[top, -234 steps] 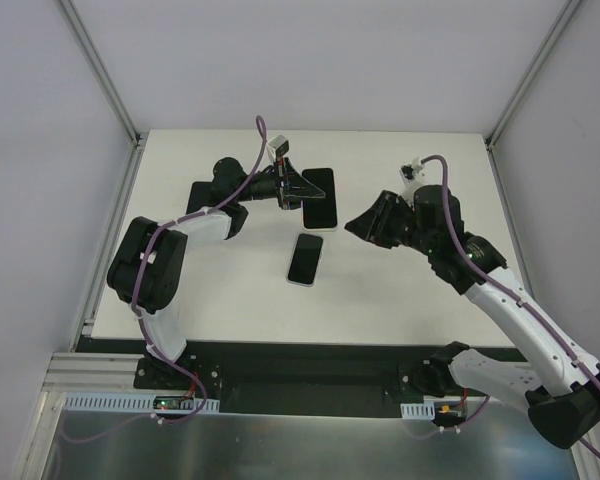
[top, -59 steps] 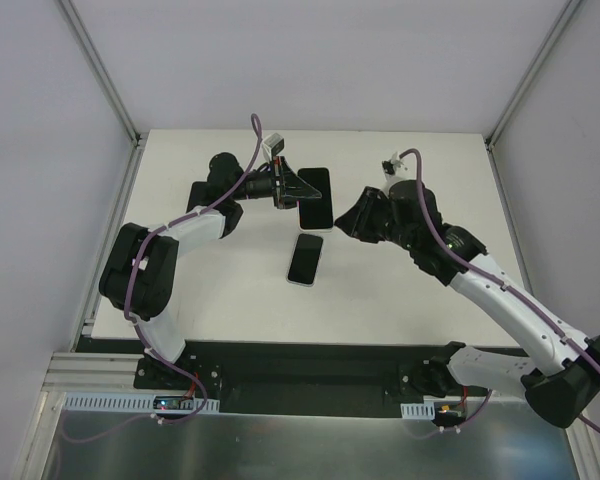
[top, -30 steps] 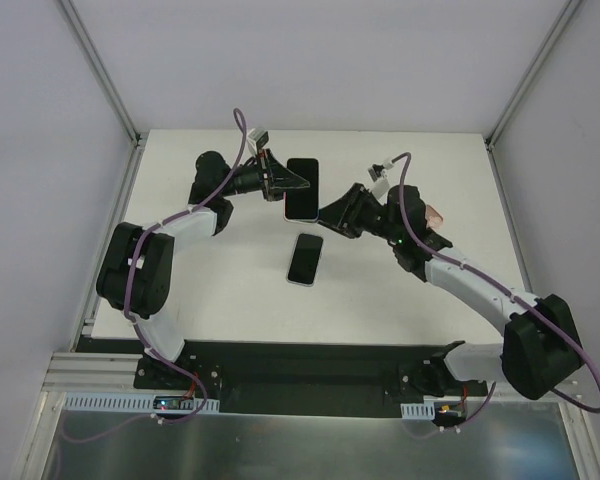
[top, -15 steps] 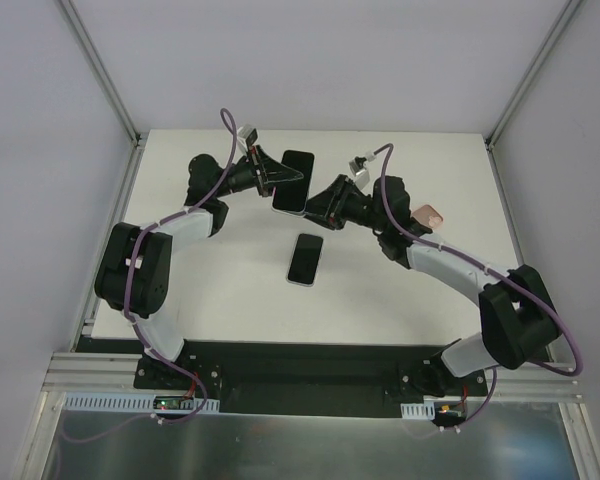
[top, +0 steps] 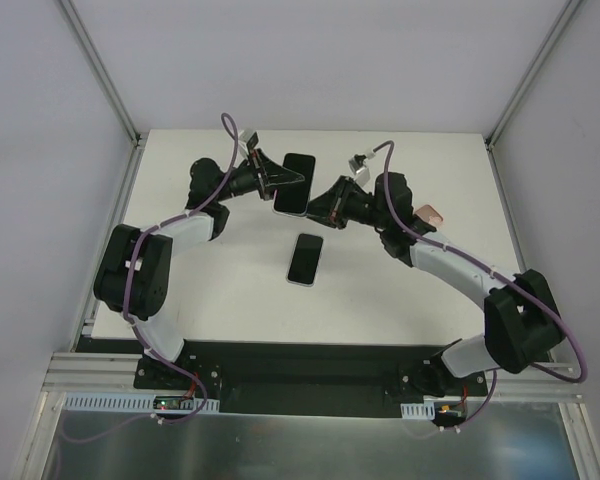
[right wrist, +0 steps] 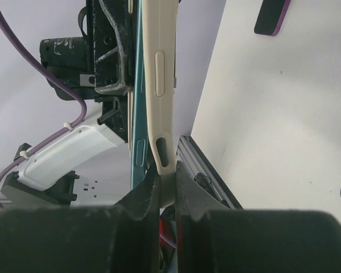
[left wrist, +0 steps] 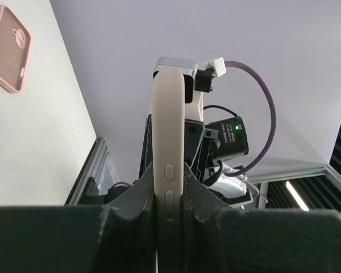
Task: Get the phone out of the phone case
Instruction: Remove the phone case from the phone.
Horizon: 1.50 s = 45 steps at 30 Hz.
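The phone in its cream case (top: 298, 183) is held up off the table between both arms, dark screen up in the top view. My left gripper (top: 280, 183) is shut on it from the left; in the left wrist view my gripper (left wrist: 169, 170) clamps the cream case (left wrist: 168, 119) edge-on at its side buttons. My right gripper (top: 322, 207) is shut on the case's right end. In the right wrist view my gripper (right wrist: 163, 168) pinches the cream case (right wrist: 159, 85), and the teal phone edge (right wrist: 137, 125) stands slightly apart from it.
A second dark phone (top: 304, 258) lies flat on the white table (top: 400, 290) just below the held one. A pink case (top: 432, 215) lies at the right, also in the left wrist view (left wrist: 8, 48). A dark flat thing with a purple edge (right wrist: 273, 17) lies farther off.
The left gripper has lifted the cased phone off the table and carried it left. The right arm swung in and closed on the case's end. Both grippers are moving now.
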Tool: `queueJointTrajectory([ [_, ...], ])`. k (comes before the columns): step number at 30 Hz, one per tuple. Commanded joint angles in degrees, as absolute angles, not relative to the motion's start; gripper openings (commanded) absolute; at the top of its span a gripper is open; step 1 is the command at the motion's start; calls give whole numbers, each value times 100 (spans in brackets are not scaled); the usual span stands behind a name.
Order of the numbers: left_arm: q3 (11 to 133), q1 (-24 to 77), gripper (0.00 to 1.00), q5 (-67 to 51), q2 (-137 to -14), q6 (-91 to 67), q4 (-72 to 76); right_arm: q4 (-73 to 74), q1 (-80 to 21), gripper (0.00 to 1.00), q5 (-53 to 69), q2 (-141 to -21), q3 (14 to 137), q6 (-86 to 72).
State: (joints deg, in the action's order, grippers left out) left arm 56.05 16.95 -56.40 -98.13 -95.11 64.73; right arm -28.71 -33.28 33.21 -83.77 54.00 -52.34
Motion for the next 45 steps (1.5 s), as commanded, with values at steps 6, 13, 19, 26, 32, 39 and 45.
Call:
queueJointTrajectory([
  [6, 5607, 2180, 87, -6302, -9202, -8616, 5820, 1043, -3120, 1, 1041, -7129, 6212, -2878],
  [13, 5660, 2145, 97, -6232, -9167, -8051, 4905, 3363, -3102, 2, -272, -7022, 6731, -1620],
  [19, 5581, 2145, 96, -6126, -9237, -7665, 4220, 4639, -3296, 1, -984, -7663, 7049, -1108],
  [26, 5660, 2145, 97, -6056, -9229, -7348, 3771, 4834, -3550, 1, -1292, -8243, 6899, -967],
  [32, 5695, 2145, 97, -6021, -9255, -7251, 3595, 4738, -3621, 8, -994, -8938, 6935, -739],
  [39, 5748, 2145, 97, -6020, -9229, -7058, 3270, 4141, -3647, 20, -966, -9623, 6900, -808],
  [45, 5669, 2145, 94, -5994, -9220, -6908, 3120, 3088, -3569, 20, -915, -9879, 6408, -1213],
])
